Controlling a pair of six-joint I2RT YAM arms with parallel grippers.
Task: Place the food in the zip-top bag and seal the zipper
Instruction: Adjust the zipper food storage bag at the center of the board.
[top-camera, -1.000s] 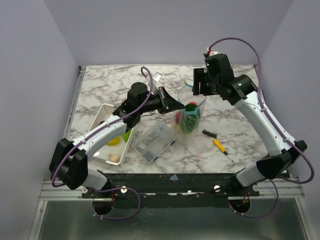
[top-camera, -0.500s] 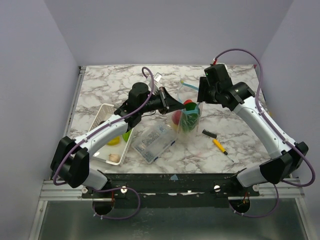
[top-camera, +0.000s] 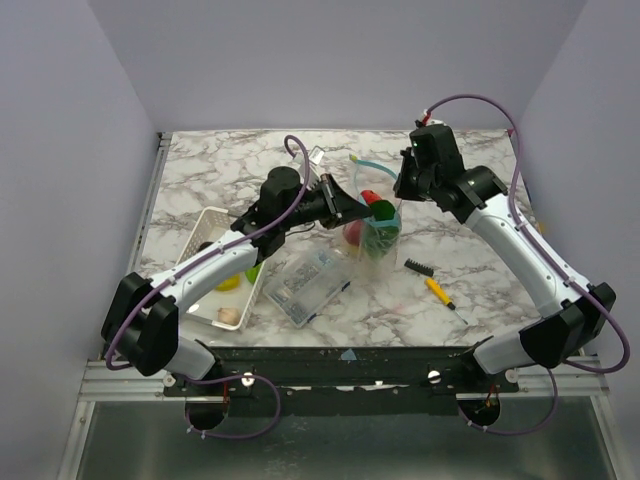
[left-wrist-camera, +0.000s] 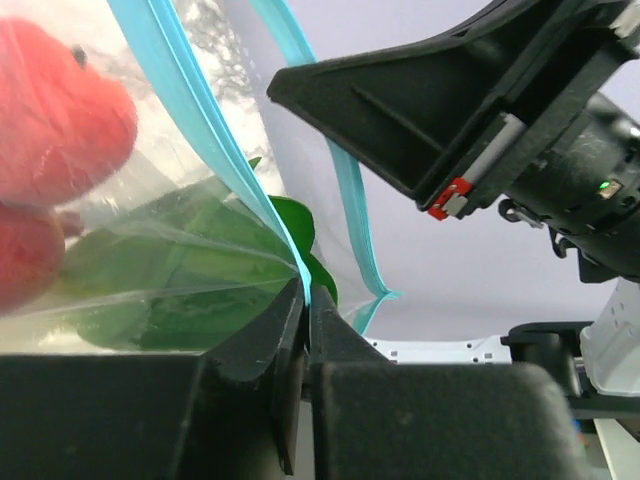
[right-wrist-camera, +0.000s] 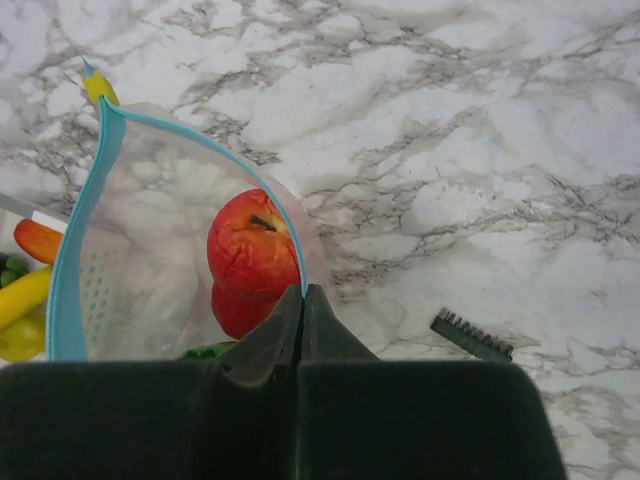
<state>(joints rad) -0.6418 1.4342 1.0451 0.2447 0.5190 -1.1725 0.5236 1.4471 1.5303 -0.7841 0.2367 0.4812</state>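
**Both tools pinch the bag's mouth: draw it flat before pressing it shut**

The left tool (left-wrist-camera: 305, 300) is clamped on one side strip of the bag's open mouth. The right tool (right-wrist-camera: 302, 300) is clamped on the opposite side strip. The wrist views show that each tool has caught only one strip.

The step looks like the start of sealing. To do it well, ease the two sides together across the mouth until the gaping loop flattens and the strips lie against each other. Keep the motion level and gentle, because thin film can slip out from between the pads, and a lift would swing the load. One tool should then hold its side while the other pinches along the strip.

The bag (top-camera: 378, 228) hangs in the air between the two tools, its mouth uppermost and open in a loop. The apples (right-wrist-camera: 252, 245) sit inside, just below the right tool's tips, with a green piece (left-wrist-camera: 180, 290) beneath them, close to the left tool. Some yellow food (top-camera: 229, 282) lies in the tray, well apart from the bag, so the loading may not be complete.
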